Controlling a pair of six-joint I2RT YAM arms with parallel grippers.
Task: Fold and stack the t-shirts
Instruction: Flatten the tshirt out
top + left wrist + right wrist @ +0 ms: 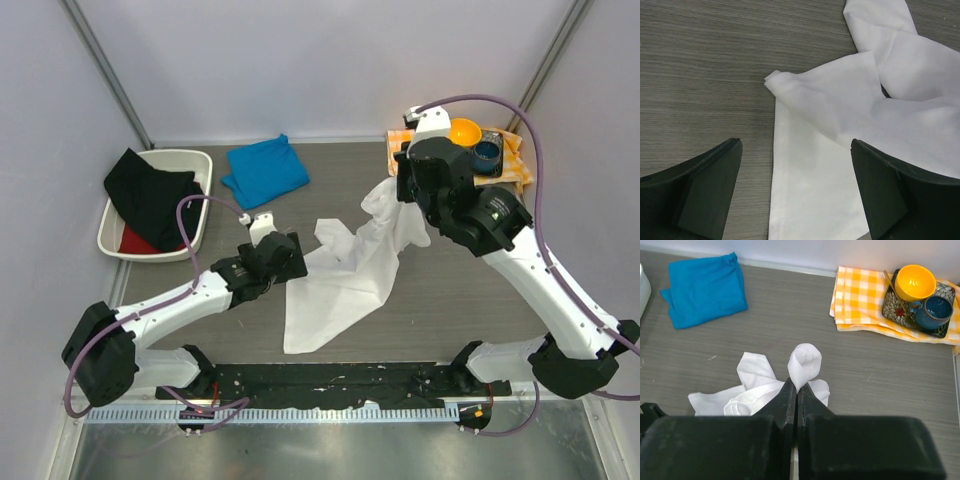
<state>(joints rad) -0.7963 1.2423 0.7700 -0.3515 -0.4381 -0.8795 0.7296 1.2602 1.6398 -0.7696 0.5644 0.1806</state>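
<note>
Two grippers, jaw states first? (QA)

Right gripper (796,386): jaws pressed together on a bunched bit of the white shirt (760,390), and a rolled nub of cloth pokes past the tips. Left gripper (795,147): jaws spread wide, nothing between them, hanging over a folded corner of that shirt. I can't tell if it touches. (me)

Where's the shirt? (QA)

Mid-table (430,310). It drapes from my right pinch at the far end down to a flat hem near the front edge, twisted in the middle. The blue shirt (266,170) is a folded square at the far edge, well apart from the white one and just beside the bin (180,154). (me)

Handling? (QA)

I'd call it light, thin, limp cotton: matte, creasing easily, no stiffness. It sags from a single hold and will likely bunch. On the wood-grain top I'd guess it drags rather than slides. I'd take the left hold on that pointed corner or the straight edge below it, one layer only, so both holds can stretch it flat. (me)

Rest? (QA)

Black cloth (150,190) in the bin. Checked cloth (860,300) at far right, under a tray (894,309) with an orange bowl (914,282) and a blue cup (932,312). (me)
</note>
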